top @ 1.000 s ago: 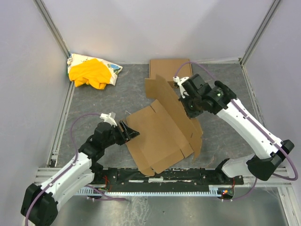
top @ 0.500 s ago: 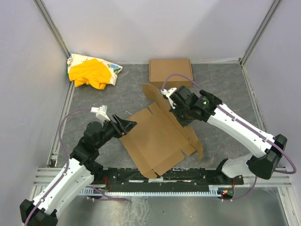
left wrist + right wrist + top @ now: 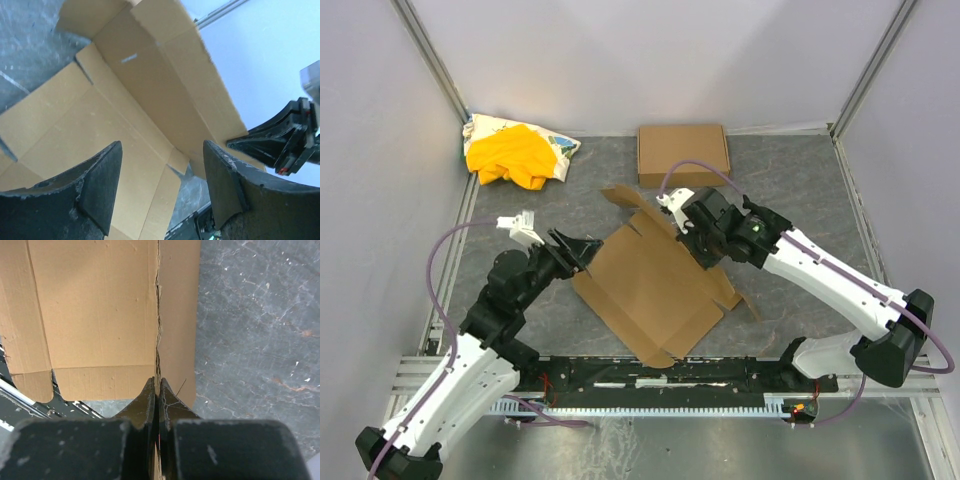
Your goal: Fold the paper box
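The paper box [image 3: 645, 290] is a brown cardboard die-cut sheet lying partly unfolded at the table's centre. Its long right-hand panel is tilted up along the fold. My right gripper [image 3: 693, 240] is shut on that panel's upper edge; in the right wrist view the closed gripper [image 3: 159, 382] pinches the cardboard [image 3: 95, 315] edge-on. My left gripper [image 3: 585, 250] is open at the sheet's left corner, holding nothing. From the left wrist, the open gripper [image 3: 161, 155] frames the box's inner face [image 3: 125, 115], with the right gripper [image 3: 280, 145] beyond it.
A second flat brown cardboard box [image 3: 683, 155] lies at the back centre. A yellow cloth bundle [image 3: 515, 152] sits in the back left corner. Grey walls close the table on three sides, and a metal rail [image 3: 660, 375] runs along the near edge.
My right gripper has swung left and down with the raised panel, laying it lower over the sheet. The left arm has drawn back up-left, its jaws opening a little wider.
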